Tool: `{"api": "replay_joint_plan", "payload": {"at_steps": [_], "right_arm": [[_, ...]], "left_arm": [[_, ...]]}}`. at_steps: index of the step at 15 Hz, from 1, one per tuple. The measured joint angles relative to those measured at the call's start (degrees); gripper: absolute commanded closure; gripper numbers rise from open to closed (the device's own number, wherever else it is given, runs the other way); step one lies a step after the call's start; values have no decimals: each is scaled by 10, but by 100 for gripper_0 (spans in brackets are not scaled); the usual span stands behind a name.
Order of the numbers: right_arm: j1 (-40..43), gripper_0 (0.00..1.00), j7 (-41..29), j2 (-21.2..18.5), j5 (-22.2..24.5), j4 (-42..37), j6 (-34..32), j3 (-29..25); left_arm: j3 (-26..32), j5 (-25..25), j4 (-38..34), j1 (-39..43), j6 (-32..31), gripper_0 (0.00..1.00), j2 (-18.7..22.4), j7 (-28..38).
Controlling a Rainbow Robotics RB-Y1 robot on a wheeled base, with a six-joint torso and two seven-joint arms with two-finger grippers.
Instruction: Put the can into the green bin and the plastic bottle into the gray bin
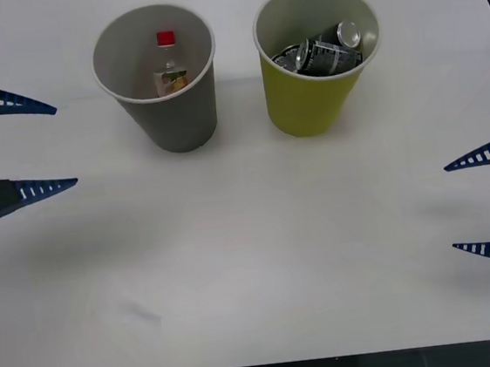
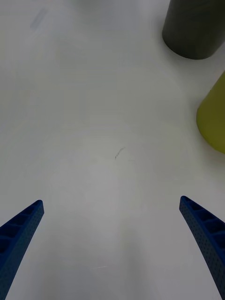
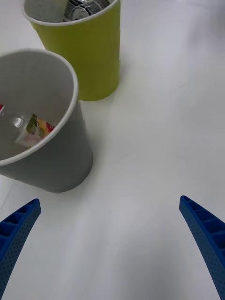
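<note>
Small clear red-capped plastic bottle [image 1: 168, 69]: inside gray tapered bin [image 1: 167, 113]. Dark cans [image 1: 323, 51]: inside yellow-green tapered bin [image 1: 310, 98]. Left tool [image 1: 35, 144], right tool [image 1: 484, 204]: wide open, empty. Task apparently complete.

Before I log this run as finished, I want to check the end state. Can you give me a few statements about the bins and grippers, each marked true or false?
1. The plastic bottle stands inside the gray bin. True.
2. The green bin has nothing in it. False: dark cans lie inside it.
3. The left gripper holds the bottle. False: its fingers are spread apart and hold nothing, out at the table's left edge.
4. The right gripper is open over bare table. True.
5. The gray bin lies tipped on its side. False: both bins stand upright, side by side.
</note>
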Motion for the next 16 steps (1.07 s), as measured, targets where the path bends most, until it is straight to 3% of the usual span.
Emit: {"api": "replay_joint_plan", "payload": {"at_steps": [5,8,16], "right_arm": [[0,0,0,0,0,0,0,0],[0,0,0,0,0,0,0,0],[0,0,0,0,0,0,0,0]], "left_arm": [[24,58,-24,97,2,0,46,-103],[36,91,-38,147,3,0,73,-120],[140,72,-123,288,6,0,78,-122]]}}
